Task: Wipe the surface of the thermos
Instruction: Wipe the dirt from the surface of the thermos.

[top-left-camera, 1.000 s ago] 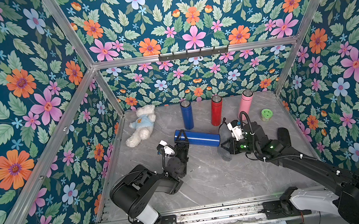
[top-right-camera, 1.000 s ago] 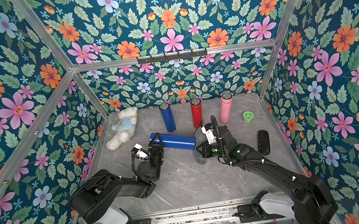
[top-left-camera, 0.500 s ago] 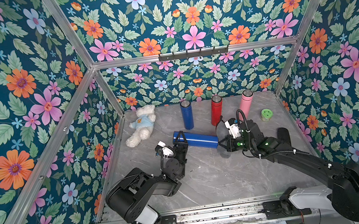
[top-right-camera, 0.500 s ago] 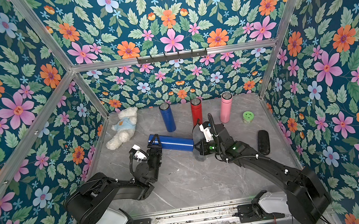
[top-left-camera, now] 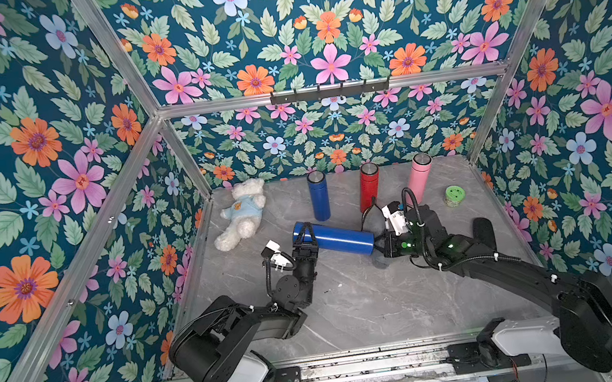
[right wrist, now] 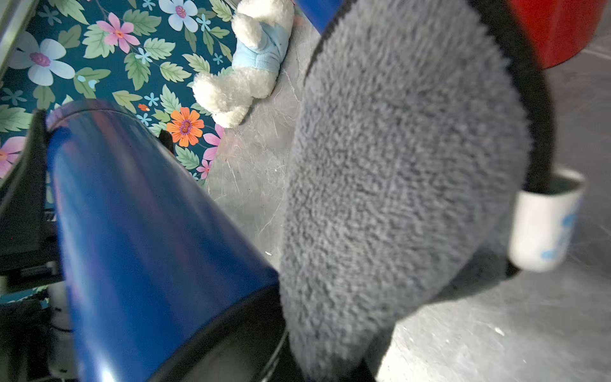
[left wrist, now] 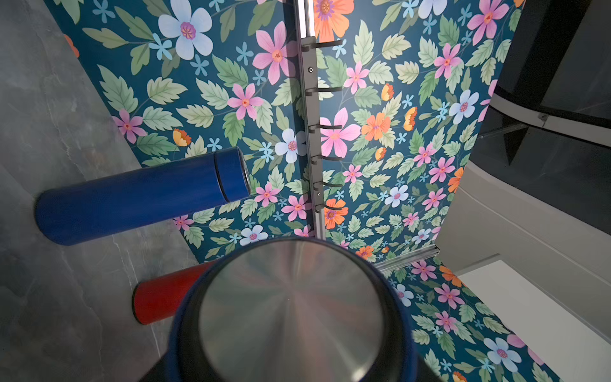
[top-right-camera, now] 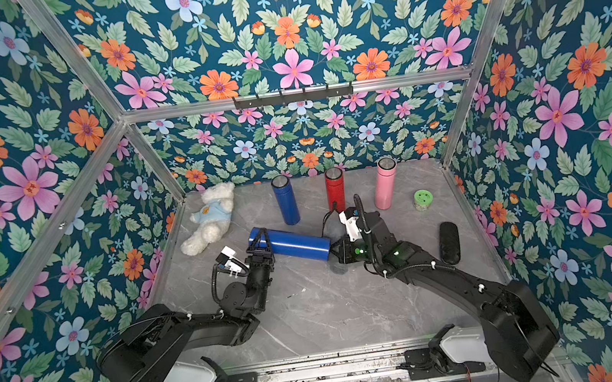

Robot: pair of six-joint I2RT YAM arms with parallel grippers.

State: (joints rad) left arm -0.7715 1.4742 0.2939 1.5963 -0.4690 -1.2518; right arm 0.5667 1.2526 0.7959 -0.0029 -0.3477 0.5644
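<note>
A blue thermos [top-left-camera: 336, 238] [top-right-camera: 295, 243] is held lying sideways across the middle of the grey table [top-left-camera: 372, 311]. My left gripper [top-left-camera: 304, 238] [top-right-camera: 261, 244] is shut on its left end; the steel end face [left wrist: 291, 311] fills the bottom middle of the left wrist view. My right gripper [top-left-camera: 382, 246] [top-right-camera: 340, 253] sits at the thermos's right end, shut on a grey fluffy cloth [right wrist: 396, 182]. The cloth hangs beside the blue body [right wrist: 148, 231] and hides the right jaws. In both top views the cloth is mostly hidden behind the gripper.
Along the back wall stand an upright blue thermos [top-left-camera: 318, 196], a red one [top-left-camera: 369, 187] and a pink one [top-left-camera: 419, 179]. A white teddy bear [top-left-camera: 241, 214] lies back left. A green round tin [top-left-camera: 455, 195] and a black object [top-left-camera: 483, 231] lie at the right.
My right gripper with the cloth has shifted only slightly, staying at the thermos's right end. The thermos's right end has dipped slightly. The left gripper keeps its hold.
</note>
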